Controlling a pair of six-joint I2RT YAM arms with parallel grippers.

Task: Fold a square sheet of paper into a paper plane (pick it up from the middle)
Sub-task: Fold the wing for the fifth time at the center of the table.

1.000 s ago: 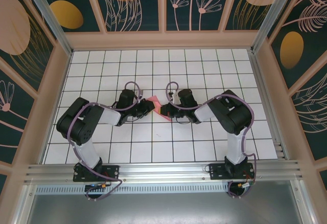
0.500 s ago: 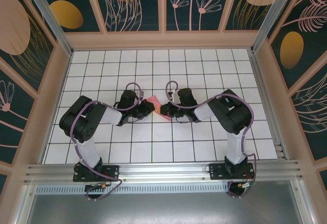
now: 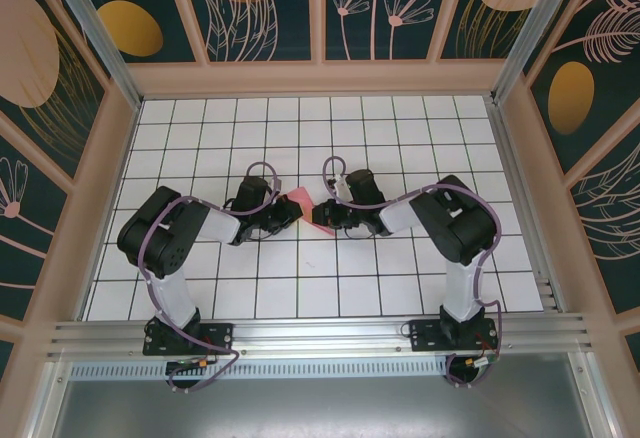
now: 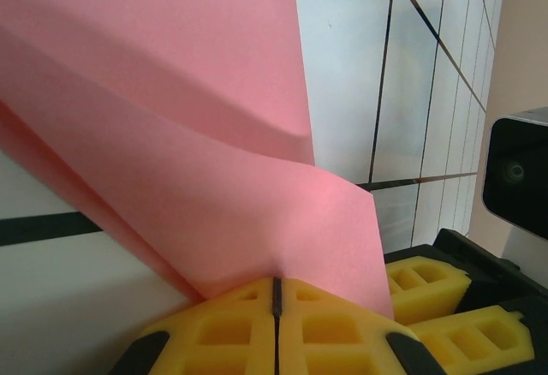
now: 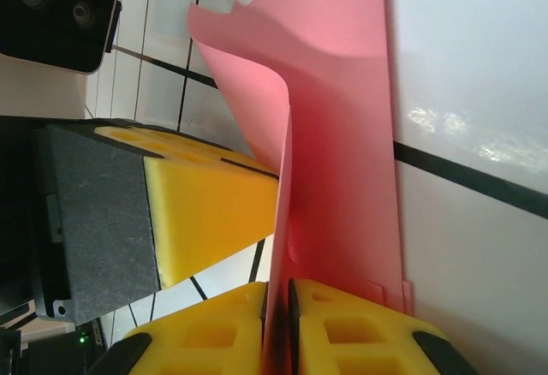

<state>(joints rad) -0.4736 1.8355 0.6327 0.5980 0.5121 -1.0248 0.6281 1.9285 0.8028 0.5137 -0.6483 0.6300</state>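
the pink sheet of paper (image 3: 299, 196), folded and partly curled, is near the centre of the white gridded bench (image 3: 400, 138), spanning the gap between the two sets of jaws. the left jaws are closed at one edge: in the left wrist view the sheet passes behind the tips of the shut yellow fingers (image 4: 342, 324). the opposite edge sits in a narrow slit between the right jaws' pads (image 5: 205, 336); whether they clamp it cannot be told.
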